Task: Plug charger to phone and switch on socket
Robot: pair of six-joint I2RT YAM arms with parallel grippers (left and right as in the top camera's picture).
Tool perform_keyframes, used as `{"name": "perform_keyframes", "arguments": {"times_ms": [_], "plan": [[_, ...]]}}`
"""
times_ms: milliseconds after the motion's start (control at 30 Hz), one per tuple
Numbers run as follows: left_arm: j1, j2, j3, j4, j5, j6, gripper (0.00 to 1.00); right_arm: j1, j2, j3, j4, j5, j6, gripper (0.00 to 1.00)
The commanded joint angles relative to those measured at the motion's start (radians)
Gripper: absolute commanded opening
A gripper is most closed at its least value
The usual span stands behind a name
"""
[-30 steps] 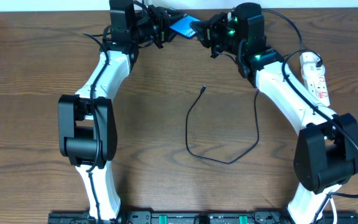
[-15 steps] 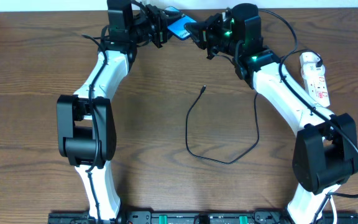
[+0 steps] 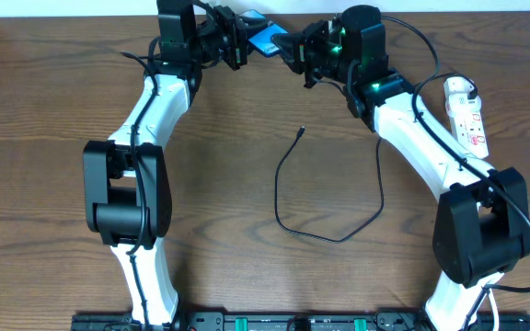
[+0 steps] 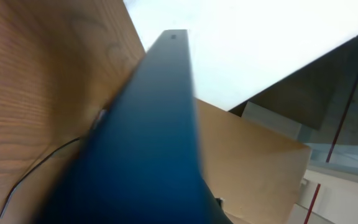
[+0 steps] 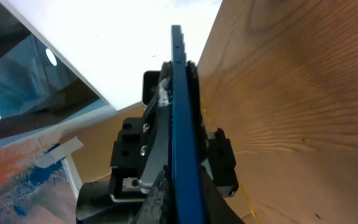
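Overhead, phone: I am seeing the phone (image 3: 263, 39) at the far edge of the table (image 3: 247, 285). It is bridging the left gripper (image 3: 239, 41) and the right gripper (image 3: 294, 51), with its blue face tilted.
Overhead, left jaws: they are clamping narrow on one end of the phone.
Overhead, right jaws: they are sitting against the other end, and I cannot tell whether they are gripping it.
Overhead, charger: the charger (image 3: 277, 193) is lying loose on the wood. Its plug tip is well apart from both sets of jaws, on their near side, and neither gripper is holding it.
Overhead, socket: the socket (image 3: 466, 115) is resting well away from the right jaws, beyond that arm's outer side. I cannot read its switch.
Left wrist: the phone (image 4: 148, 155) is filling the view and running straight out from the jaws. My own fingers are hidden behind it.
Right wrist: the phone (image 5: 179, 124) is showing edge-on and leading away to the left gripper's black body at the far end. My own fingertips are showing at the bottom, on either side of it.
Risk: I am judging that a thin end-grip could let the phone pivot or slide out if the right jaws let go unevenly.
Risk: with the tip lying far from both jaws, a dragged cable could snag an arm.
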Motion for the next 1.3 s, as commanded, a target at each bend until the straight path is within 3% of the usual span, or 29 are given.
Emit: {"name": "perform_keyframes", "arguments": {"times_ms": [0, 100, 300, 433, 567, 633, 767, 1000, 1267], "plan": [[-0.016, -0.015, 0.012, -0.004, 0.003, 0.044, 0.07, 0.036, -0.029, 0.021, 0.024, -0.098, -0.055, 0.22], [-0.015, -0.015, 0.012, -0.004, 0.003, 0.085, 0.08, 0.035, -0.029, 0.021, 0.009, -0.097, -0.055, 0.36], [-0.004, -0.014, 0.012, -0.005, 0.003, 0.199, 0.07, 0.026, -0.029, 0.021, -0.015, -0.090, -0.121, 0.47], [0.027, -0.014, 0.012, -0.011, 0.050, 0.454, 0.08, -0.016, -0.029, 0.021, -0.087, -0.059, -0.432, 0.59], [0.067, -0.014, 0.011, -0.060, 0.124, 0.697, 0.07, -0.063, -0.029, 0.021, -0.232, 0.003, -0.703, 0.66], [0.090, -0.014, 0.011, -0.114, 0.156, 0.809, 0.07, -0.080, -0.029, 0.021, -0.313, 0.060, -0.798, 0.68], [0.131, -0.014, 0.010, -0.191, 0.213, 0.914, 0.07, -0.101, -0.029, 0.021, -0.479, 0.199, -0.920, 0.72], [0.157, -0.014, 0.010, -0.190, 0.285, 0.931, 0.07, -0.074, -0.029, 0.021, -0.586, 0.283, -1.105, 0.68], [0.158, -0.014, 0.010, -0.190, 0.268, 0.930, 0.07, -0.012, -0.018, 0.021, -0.664, 0.338, -1.113, 0.57]]}}
